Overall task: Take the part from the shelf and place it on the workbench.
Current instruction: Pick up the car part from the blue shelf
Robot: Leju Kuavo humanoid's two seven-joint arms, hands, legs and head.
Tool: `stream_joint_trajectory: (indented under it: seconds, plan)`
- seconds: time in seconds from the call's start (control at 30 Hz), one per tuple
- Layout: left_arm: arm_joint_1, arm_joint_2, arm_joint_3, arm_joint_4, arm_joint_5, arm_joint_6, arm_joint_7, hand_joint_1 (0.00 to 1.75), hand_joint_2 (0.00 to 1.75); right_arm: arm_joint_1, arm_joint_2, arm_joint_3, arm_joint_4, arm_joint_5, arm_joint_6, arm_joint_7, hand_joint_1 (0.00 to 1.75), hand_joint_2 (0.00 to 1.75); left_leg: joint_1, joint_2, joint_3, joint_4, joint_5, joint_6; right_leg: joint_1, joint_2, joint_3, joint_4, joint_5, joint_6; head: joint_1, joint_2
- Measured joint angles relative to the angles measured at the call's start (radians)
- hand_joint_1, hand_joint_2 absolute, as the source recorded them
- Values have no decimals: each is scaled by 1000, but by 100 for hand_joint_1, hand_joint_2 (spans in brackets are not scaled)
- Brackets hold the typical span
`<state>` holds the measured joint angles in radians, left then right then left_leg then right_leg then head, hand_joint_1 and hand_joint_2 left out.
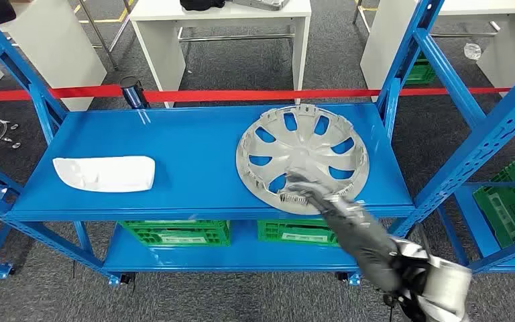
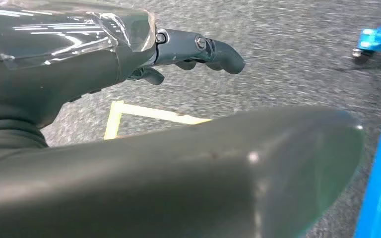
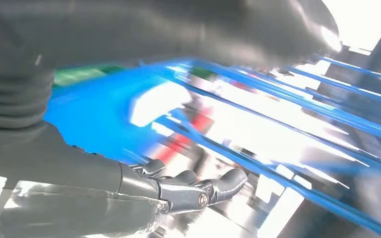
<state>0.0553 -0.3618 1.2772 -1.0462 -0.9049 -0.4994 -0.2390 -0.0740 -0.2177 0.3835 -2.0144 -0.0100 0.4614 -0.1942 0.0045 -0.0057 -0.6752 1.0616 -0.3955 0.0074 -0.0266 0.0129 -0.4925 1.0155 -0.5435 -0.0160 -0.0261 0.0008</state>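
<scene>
Nearest, at the lower right of the head view, the silver right arm (image 1: 442, 285) comes in w/ its dark sleeve and reaches up-left toward the shelf (image 1: 188, 144). The right hand (image 1: 308, 191) is at the near edge of the hubcap (image 1: 302, 157), over its rim; the hand is blurred there, so it may be touching the rim, but I cannot tell if it grips. In the right wrist view the right hand's fingers (image 3: 213, 186) are stretched out and apart, nothing seen between them; the bkgd is motion-smeared blue and white. The left hand (image 2: 198, 49) shows in the left wrist view over grey carpet, fingers lightly curled, holding nothing, w/ a yellow tape mark (image 2: 144, 116) on the floor.

The hubcap, a silver wheel cover w/ spoke cut-outs, lies flat on the right half of the blue shelf deck, close to the near edge. A white part (image 1: 105, 173) lies on the left half, also near the front, well apart from the hubcap. Below the deck, green crates (image 1: 174, 233) sit on a lower level; more green crates (image 1: 513, 201) are in the rack on the right.

Beyond the shelf a red barrier tape (image 1: 255, 95) runs across, w/ a dark post (image 1: 133, 90). Farther off stand white desks (image 1: 221, 27) on grey carpet.
</scene>
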Motion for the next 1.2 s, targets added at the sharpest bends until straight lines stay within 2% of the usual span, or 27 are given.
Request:
stream_joint_trajectory:
  seconds: [0.13, 0.2, 0.23, 0.27, 0.33, 0.37, 0.4, 0.43, 0.47, 0.5, 0.53, 0.57, 0.6, 0.67, 0.73, 0.77, 0.87, 0.9, 0.93, 0.97, 1.0, 1.07, 1.1, 1.2]
  plan:
    - [-10, 16, 0, 36, -52, 11, -44, 0, 0, -38, -23, 69, 35, 93, -2, 54, 0, 175, -12, 0, 23, -38, 4, 11, 5, 3, 8, -9, -13, 16, 1, 0]
    - [-19, 33, 0, 76, -83, 25, -77, 0, 0, -77, -37, 119, 58, 145, 0, 80, 0, 175, -9, -1, 34, -57, 6, 17, 4, 0, 12, -12, -18, 23, 2, 0]
    - [-24, 43, 0, 96, -96, 33, -92, 0, 0, -104, -42, 143, 72, 164, 2, 93, 0, 175, -7, 0, 42, -68, 8, 21, 5, -2, 5, 4, -27, 24, 3, 0]
    - [-30, 51, 0, 115, -107, 38, -103, 0, 0, -135, -46, 168, 90, 182, 2, 110, 0, 175, -5, 0, 50, -78, 10, 25, 6, -4, -16, 45, -44, 22, 4, 0]
    - [-43, 63, 0, 146, -126, 44, -116, 0, 0, -194, -51, 213, 132, 221, -4, 143, 0, 175, -7, 0, 54, -82, 6, 31, 6, -5, -96, 177, -90, 15, 4, 0]
    - [-47, 66, 1, 158, -131, 46, -119, 0, 0, -218, -53, 233, 154, 238, -8, 156, 0, 175, -9, -2, 55, -81, 4, 33, 6, -5, -138, 238, -104, 15, 4, 0]
    - [-50, 68, 1, 167, -135, 47, -120, 0, 0, -236, -54, 249, 172, 250, -12, 165, 0, 175, -10, -4, 56, -81, 2, 34, 6, -5, -165, 267, -102, 20, 4, 0]
    - [-52, 70, 2, 176, -137, 47, -120, 0, 0, -252, -54, 263, 189, 258, -14, 170, 0, 175, -11, -6, 59, -80, -1, 34, 6, -5, -173, 256, -82, 28, 4, 0]
    - [-52, 72, 2, 184, -138, 48, -121, 0, 0, -267, -54, 274, 202, 262, -16, 172, 0, 175, -11, -9, 63, -78, -4, 32, 6, -5, -159, 204, -47, 38, 4, 0]
    - [-52, 73, 3, 189, -140, 48, -121, 0, 0, -280, -54, 283, 213, 264, -17, 173, 0, 175, -12, -11, 65, -75, -8, 29, 6, -6, -133, 130, -7, 45, 4, 0]
    - [-53, 75, 3, 194, -141, 48, -121, 0, 0, -291, -55, 290, 222, 265, -19, 173, 0, 175, -14, -13, 67, -70, -13, 25, 7, -7, -108, 64, 26, 45, 4, 0]
    - [-53, 77, 3, 198, -142, 48, -122, 0, 0, -299, -55, 296, 228, 267, -21, 173, 0, 175, -16, -14, 68, -66, -17, 21, 9, -7, -90, 19, 49, 38, 4, 0]
    - [-53, 79, 4, 200, -142, 48, -122, 0, 0, -305, -55, 301, 233, 268, -22, 173, 0, 175, -18, -15, 67, -63, -21, 17, 11, -8, -82, -1, 60, 29, 3, 0]
    - [-53, 82, 4, 205, -143, 48, -122, 0, 0, -313, -56, 311, 242, 271, -25, 173, 0, 175, -18, -16, 67, -60, -24, 11, 11, -7, -79, -3, 65, 11, 3, 0]
    - [-52, 85, 5, 209, -144, 49, -123, 0, 0, -320, -56, 317, 248, 272, -27, 173, 0, 175, -14, -13, 56, -36, -40, 1, 6, -7, -73, -5, 67, 3, 0, 0]
    - [-53, 87, 5, 210, -144, 49, -123, 0, 0, -323, -55, 320, 250, 272, -27, 173, 0, 175, -11, -11, 39, 2, -61, -7, 2, -7, -70, -6, 67, -1, -2, 0]
    - [-53, 92, 5, 214, -144, 49, -123, 0, 0, -327, -54, 328, 257, 273, -28, 173, 0, 175, 3, -5, -55, 191, -144, -26, 2, -7, -67, -6, 65, -6, -7, 0]
    - [-53, 92, 6, 215, -145, 49, -123, 0, 0, -327, -54, 331, 260, 277, -28, 175, 0, 175, 7, -4, -77, 229, -151, -30, 2, -7, -67, -6, 64, -6, -7, 0]
    - [-53, 92, 7, 217, -147, 49, -123, 0, 0, -329, -54, 335, 264, 285, -30, 180, 0, 175, 11, -2, -80, 226, -137, -32, 1, -7, -66, -6, 62, -6, -7, 0]
    - [-53, 93, 9, 218, -149, 49, -123, 0, 0, -333, -54, 338, 269, 300, -34, 189, 0, 175, 14, -1, -61, 181, -107, -33, 1, -6, -63, -5, 61, -5, -7, 0]
    - [-54, 93, 12, 218, -150, 48, -123, 0, 0, -339, -53, 341, 276, 322, -40, 199, 0, 175, 16, 1, -26, 108, -68, -32, 0, -5, -60, -6, 58, -3, -7, 0]
    - [-57, 93, 18, 218, -152, 48, -123, 0, 0, -357, -49, 344, 298, 380, -58, 219, 0, 175, 13, 2, 39, -19, -25, -28, 2, -3, -58, -6, 54, 5, -6, 0]
    - [-59, 93, 20, 218, -153, 47, -123, 0, 0, -365, -46, 344, 312, 413, -66, 227, 0, 175, 10, 2, 54, -47, -22, -25, 4, -2, -58, -7, 53, 10, -6, 0]
    - [-61, 91, 28, 220, -161, 47, -125, 0, 0, -371, -39, 340, 351, 529, -76, 248, 0, 175, 5, -1, 61, -59, -24, -6, 2, -3, -57, -13, 51, 28, -6, 0]
